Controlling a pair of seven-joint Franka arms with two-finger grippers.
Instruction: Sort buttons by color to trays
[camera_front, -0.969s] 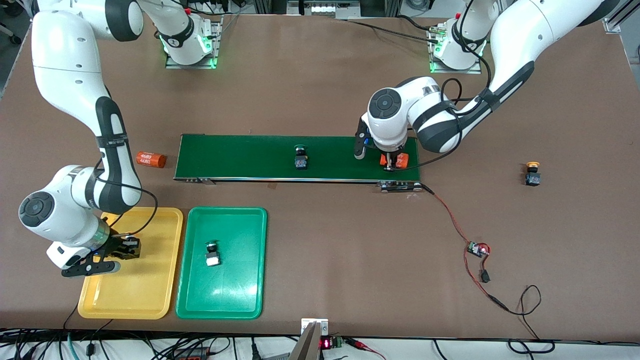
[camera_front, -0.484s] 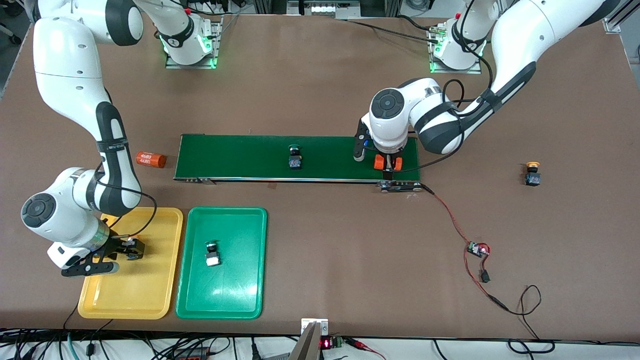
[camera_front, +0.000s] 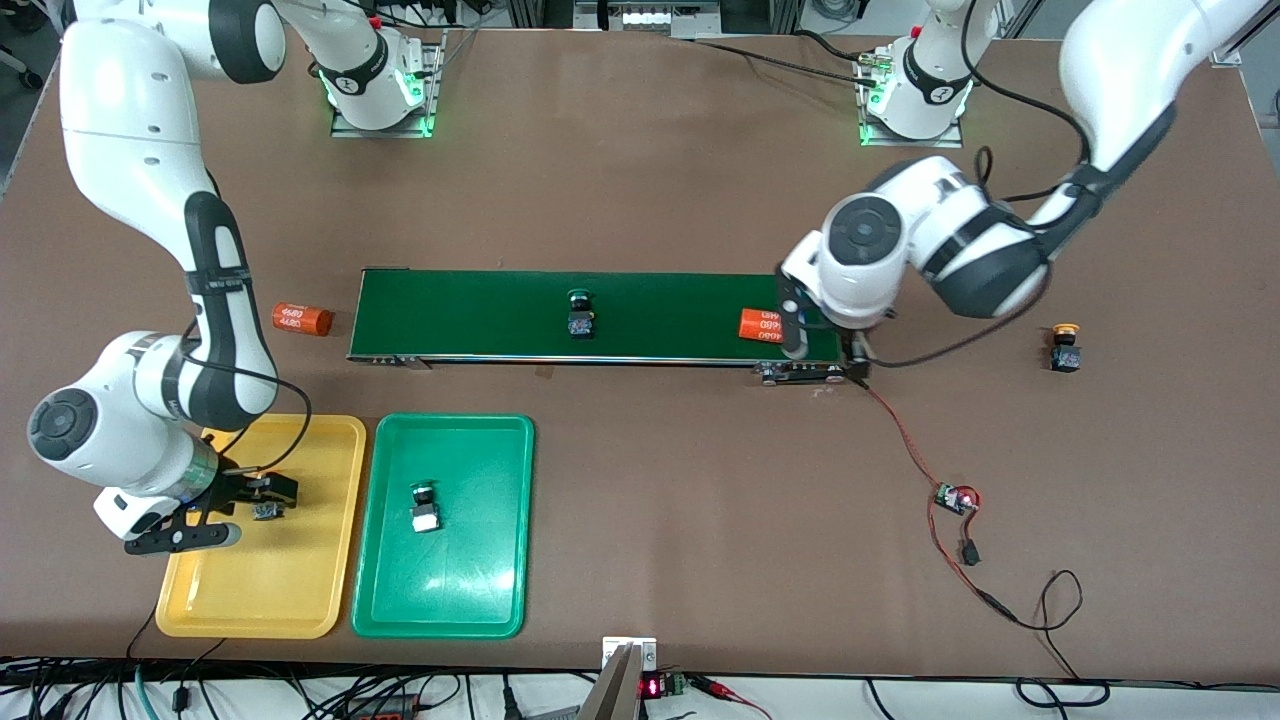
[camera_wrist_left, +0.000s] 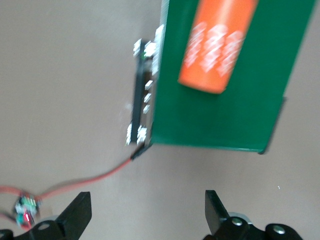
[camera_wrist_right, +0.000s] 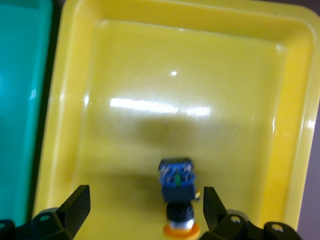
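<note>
The right tool (camera_wrist_right: 142, 210) hangs with fingers apart over the yellow tray (camera_front: 300, 590), where a yellow button (camera_wrist_right: 177, 200) lies between them, untouched. The left tool (camera_wrist_left: 145, 215), fingers apart and empty, is over the table by the belt (camera_front: 660, 300) end, beside an orange cylinder (camera_front: 760, 325). One green button (camera_front: 580, 318) rides the belt; another (camera_front: 425, 507) lies in the green tray (camera_front: 470, 600). A second yellow button (camera_front: 1066, 348) stands on the table toward the left arm's end.

The right hand (camera_front: 258, 492) hangs over the end tray (camera_front: 300, 590), one button (camera_wrist_right: 176, 185) lying in it directly beneath; the neighbouring tray (camera_front: 470, 590) holds a second button (camera_front: 425, 508). The left hand (camera_wrist_left: 147, 215) hangs over the bench (camera_front: 650, 520) just off the belt (camera_front: 480, 310) end, a cylinder (camera_front: 762, 325) on the belt just beside it and a third button (camera_front: 579, 318) well along the belt.
</note>
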